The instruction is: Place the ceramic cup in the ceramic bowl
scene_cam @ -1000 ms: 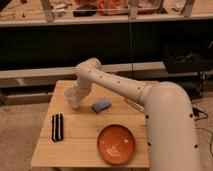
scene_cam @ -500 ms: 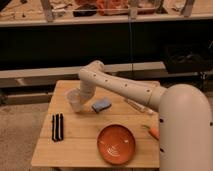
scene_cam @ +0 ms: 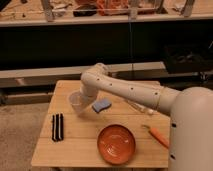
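The ceramic cup [scene_cam: 76, 103] is small and pale. It hangs tilted just above the left-middle of the wooden table [scene_cam: 75, 145]. My gripper [scene_cam: 83, 98] sits at the end of the white arm, right at the cup's upper right side, and is shut on it. The ceramic bowl [scene_cam: 116, 144] is wide, orange-red, with faint rings inside. It stands empty near the table's front edge, to the right of and nearer than the cup.
A blue sponge [scene_cam: 101, 105] lies just right of the cup. Two black bars [scene_cam: 58, 126] lie at the table's left. An orange carrot-like thing [scene_cam: 159, 136] lies at the right edge. A pale clear object [scene_cam: 137, 106] lies behind the arm. Shelves stand behind the table.
The gripper and the cup have moved together a little to the right and toward the table's front, and the cup has tilted. The bowl and sponge have not moved.
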You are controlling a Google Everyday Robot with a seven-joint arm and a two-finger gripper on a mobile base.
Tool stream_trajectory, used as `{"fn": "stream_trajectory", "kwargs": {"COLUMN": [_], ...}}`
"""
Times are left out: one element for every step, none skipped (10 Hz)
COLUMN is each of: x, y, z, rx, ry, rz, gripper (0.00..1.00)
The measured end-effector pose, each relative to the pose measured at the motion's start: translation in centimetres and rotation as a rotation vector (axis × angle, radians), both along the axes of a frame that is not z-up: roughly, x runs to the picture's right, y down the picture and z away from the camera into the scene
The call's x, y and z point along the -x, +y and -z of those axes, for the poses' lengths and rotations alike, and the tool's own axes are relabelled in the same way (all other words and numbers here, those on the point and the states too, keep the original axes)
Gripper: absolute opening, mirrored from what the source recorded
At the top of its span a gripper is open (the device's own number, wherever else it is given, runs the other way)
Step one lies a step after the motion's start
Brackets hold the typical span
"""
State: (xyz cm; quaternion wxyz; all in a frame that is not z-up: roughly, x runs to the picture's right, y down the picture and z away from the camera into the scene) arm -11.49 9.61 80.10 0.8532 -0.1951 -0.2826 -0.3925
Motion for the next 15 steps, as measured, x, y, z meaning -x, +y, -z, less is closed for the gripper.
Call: {"fn": "stream_trajectory", "kwargs": {"x": [-0.1, -0.1, -0.1, -0.3, -0.9, -1.8, -2.2, -2.5, -2.6, -2.9, -4.1, -5.0, -5.3, -5.3, -5.7], "y": [0.2, 0.4, 0.7, 0.7, 0.9, 1.2, 1.4, 1.7, 1.8, 2.0, 2.6, 2.9, 3.2, 3.5, 3.9], "z": [0.5, 1.0, 1.3, 1.6, 1.9, 2.4, 2.8, 3.3, 3.6, 3.9, 4.6, 5.0, 5.4, 5.8, 6.3], "rx": [0.0, 0.0, 0.0, 0.0, 0.001, 0.0, 0.0, 0.002, 0.006, 0.012, 0.018, 0.021, 0.025, 0.029, 0.035], "ry": [0.002, 0.003, 0.002, 0.004, 0.007, 0.011, 0.015, 0.017, 0.018, 0.018, 0.02, 0.021, 0.018, 0.018, 0.018], "rz": [-0.005, -0.008, -0.007, -0.012, -0.021, -0.032, -0.041, -0.052, -0.059, -0.069, -0.083, -0.094, -0.103, -0.111, -0.124], "gripper": [0.0, 0.0, 0.0, 0.0, 0.0, 0.0, 0.0, 0.0, 0.0, 0.0, 0.0, 0.0, 0.0, 0.0, 0.0]}}
